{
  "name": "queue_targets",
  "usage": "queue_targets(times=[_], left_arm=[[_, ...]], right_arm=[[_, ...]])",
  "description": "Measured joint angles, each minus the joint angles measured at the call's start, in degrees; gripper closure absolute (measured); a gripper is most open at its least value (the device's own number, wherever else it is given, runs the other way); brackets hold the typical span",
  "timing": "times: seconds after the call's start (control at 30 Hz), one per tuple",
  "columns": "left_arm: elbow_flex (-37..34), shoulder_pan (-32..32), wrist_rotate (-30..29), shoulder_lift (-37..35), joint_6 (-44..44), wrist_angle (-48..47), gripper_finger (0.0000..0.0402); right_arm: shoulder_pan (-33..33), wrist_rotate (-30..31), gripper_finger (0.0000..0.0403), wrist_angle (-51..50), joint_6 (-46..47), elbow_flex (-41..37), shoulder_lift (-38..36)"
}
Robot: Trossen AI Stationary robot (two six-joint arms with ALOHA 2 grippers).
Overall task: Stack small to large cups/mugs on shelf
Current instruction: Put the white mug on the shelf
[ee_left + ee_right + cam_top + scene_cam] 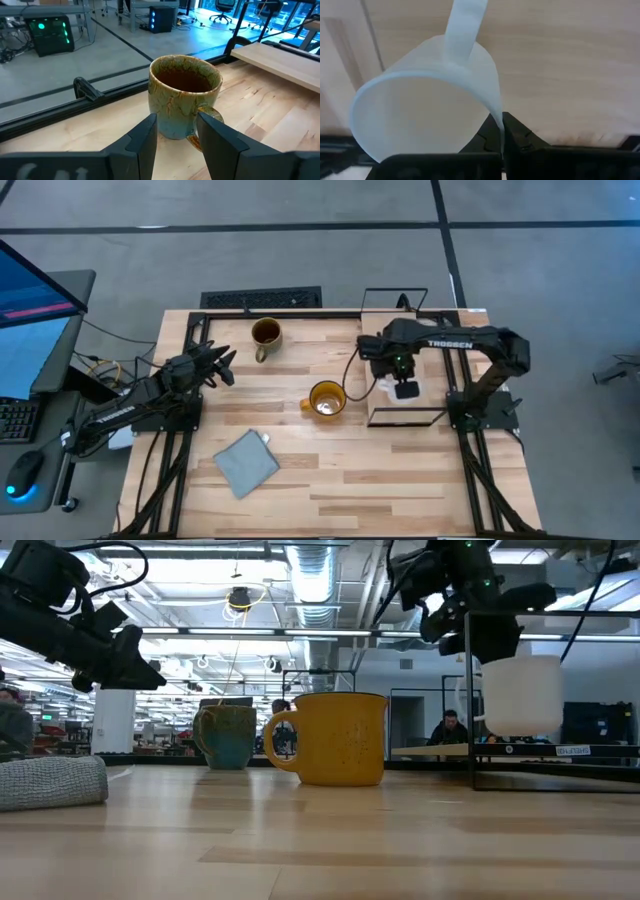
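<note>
Left gripper [222, 367] is hovering with fingers spread, unloaded, at nine o'clock on the table, aimed at the brown-olive mug [266, 334] standing near eleven o'clock. The amber mug [326, 400] is sitting dead centre. At three o'clock, the right gripper [405, 388] is pinching the white mug's [521, 694] rim, carrying it above the shelf [412, 360]. Best play: lower it level, touch the board squarely, then let go.

Grey-blue folded cloth [246, 463] near table's front edge; seated person [449, 729] in room behind
</note>
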Motion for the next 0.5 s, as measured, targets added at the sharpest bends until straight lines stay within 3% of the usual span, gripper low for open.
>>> queue_targets(times=[0.27, 0.5], left_arm=[[0.0, 0.0, -0.2, 0.0, 0.4, -0.8, 0.0271], [0.0, 0.0, -0.3, 0.0, 0.5, -0.9, 0.0271]], right_arm=[[5.4, 3.3, 0.0394, 1.5, -1.6, 0.0, 0.0], [6.2, 3.0, 0.0394, 1.1, -0.1, 0.0, 0.0]])
